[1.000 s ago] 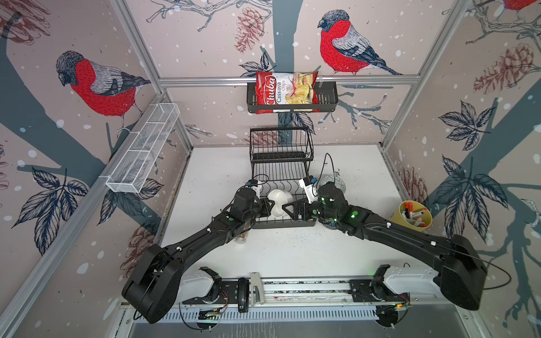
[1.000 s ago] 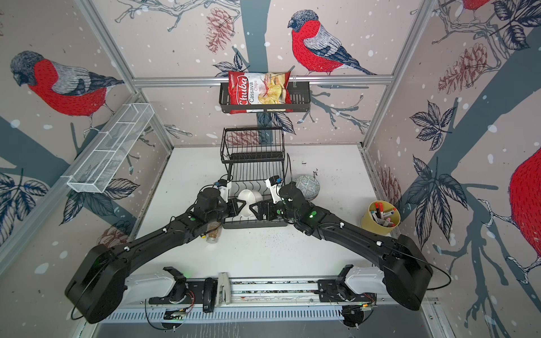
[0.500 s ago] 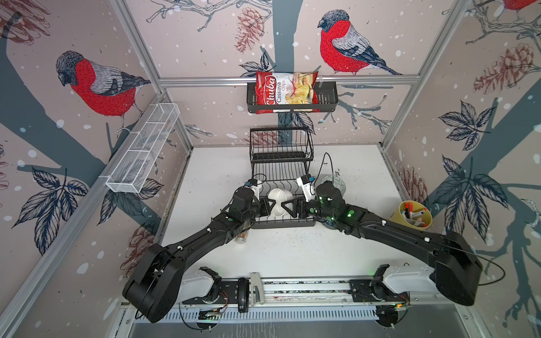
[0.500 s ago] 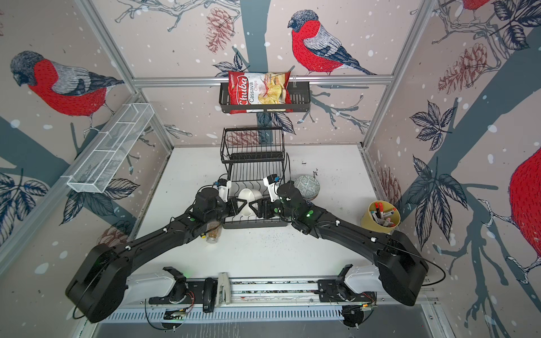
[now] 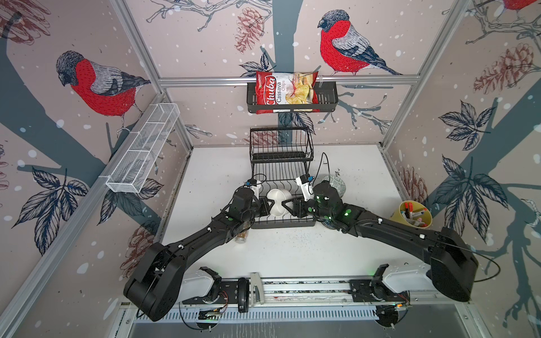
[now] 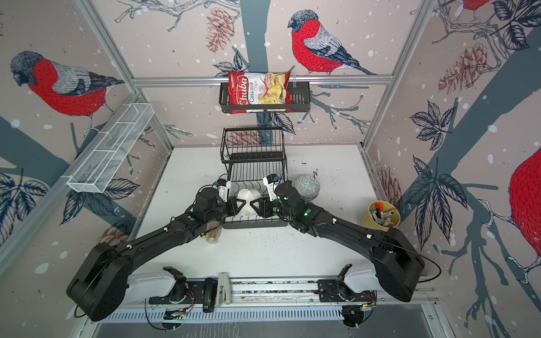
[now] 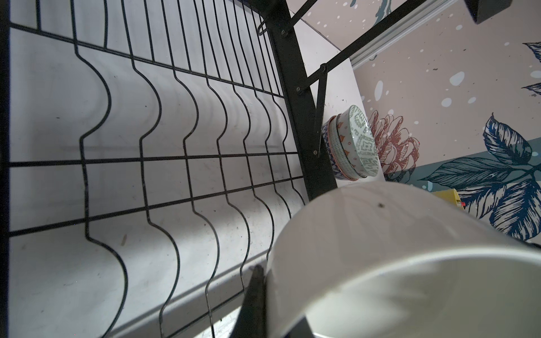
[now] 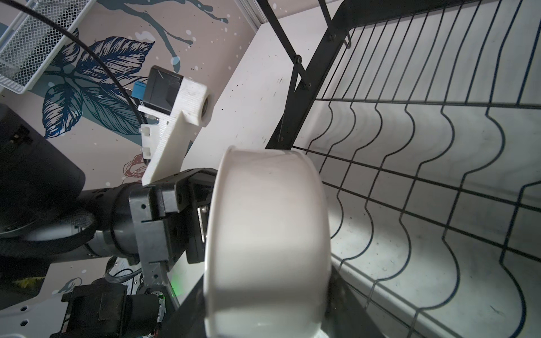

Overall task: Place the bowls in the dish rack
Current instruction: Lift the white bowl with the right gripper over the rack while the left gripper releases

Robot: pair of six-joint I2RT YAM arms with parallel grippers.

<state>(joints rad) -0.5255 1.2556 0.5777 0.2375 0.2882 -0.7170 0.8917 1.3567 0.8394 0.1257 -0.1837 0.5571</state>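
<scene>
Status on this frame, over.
Left gripper shut on white bowl, at rim. Right gripper straddling it, grip unclear. Bowl over dish rack lower grid; slots beneath bare.

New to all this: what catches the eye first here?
Mid-table, the left claw and right claw flank a white bowl over the black dish rack. Big red-breasted birds cover the walls, and a red chips bag sits in a basket high on the back wall.

Bright even light, soft shadows, bowl [image 7: 395, 263] blurred
</scene>
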